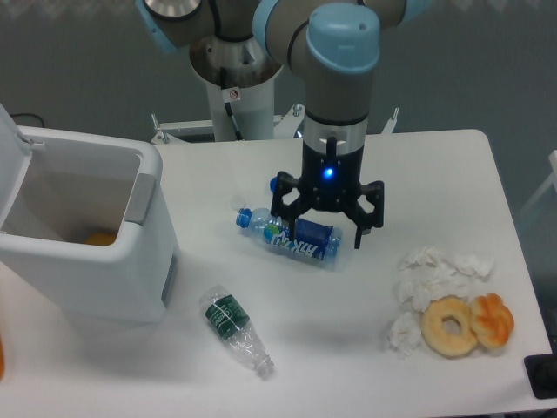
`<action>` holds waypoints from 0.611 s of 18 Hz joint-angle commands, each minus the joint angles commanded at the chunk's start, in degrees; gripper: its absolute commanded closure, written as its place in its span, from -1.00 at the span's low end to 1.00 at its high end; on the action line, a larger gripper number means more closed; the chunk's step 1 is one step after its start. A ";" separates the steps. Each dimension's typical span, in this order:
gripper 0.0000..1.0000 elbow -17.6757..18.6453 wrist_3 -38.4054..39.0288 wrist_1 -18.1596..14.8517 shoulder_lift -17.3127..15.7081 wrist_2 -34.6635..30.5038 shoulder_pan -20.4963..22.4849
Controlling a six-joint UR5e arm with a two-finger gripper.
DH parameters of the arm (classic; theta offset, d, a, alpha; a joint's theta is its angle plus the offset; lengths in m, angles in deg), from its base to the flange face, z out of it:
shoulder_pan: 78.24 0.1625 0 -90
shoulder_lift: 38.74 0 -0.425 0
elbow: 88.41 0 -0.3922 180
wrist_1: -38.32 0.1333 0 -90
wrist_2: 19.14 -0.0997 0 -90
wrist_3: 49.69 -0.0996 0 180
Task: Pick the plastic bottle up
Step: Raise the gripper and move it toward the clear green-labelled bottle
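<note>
While the gripper hangs with its jaws spread wide over the blue-tinted bottle near the table's centre, holding nothing, the plastic bottle lies on its side well apart at about 7 o'clock from it, green label toward the bin, neck pointing to 4 o'clock. White bin, lid up, at 9 o'clock, something orange inside. Crumpled tissues and a pastry ring and a bun at 4 o'clock.
</note>
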 joint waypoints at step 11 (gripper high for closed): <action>-1.00 -2.90 15.94 4.05 6.85 -0.26 -2.02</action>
